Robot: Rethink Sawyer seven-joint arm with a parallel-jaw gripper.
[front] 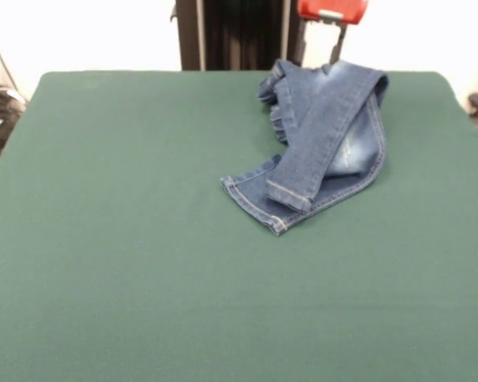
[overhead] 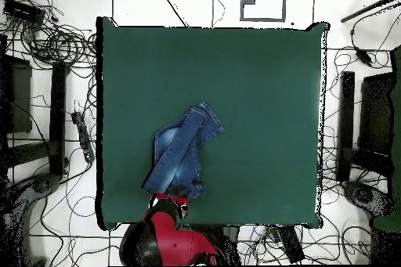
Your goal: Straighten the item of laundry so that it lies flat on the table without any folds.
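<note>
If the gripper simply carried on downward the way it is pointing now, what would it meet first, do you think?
Probably the jeans: the gripper is right by their bunched far end near the table edge. Its exact height is unclear.

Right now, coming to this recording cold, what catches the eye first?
The jeans stand out first: a crumpled blue denim heap with one leg folded across the other, lying on the green table near its robot-side edge. Next comes the red arm, just beyond that edge by the jeans' waist end. In the front view its end effector shows only partly at the top, its state unclear.
</note>
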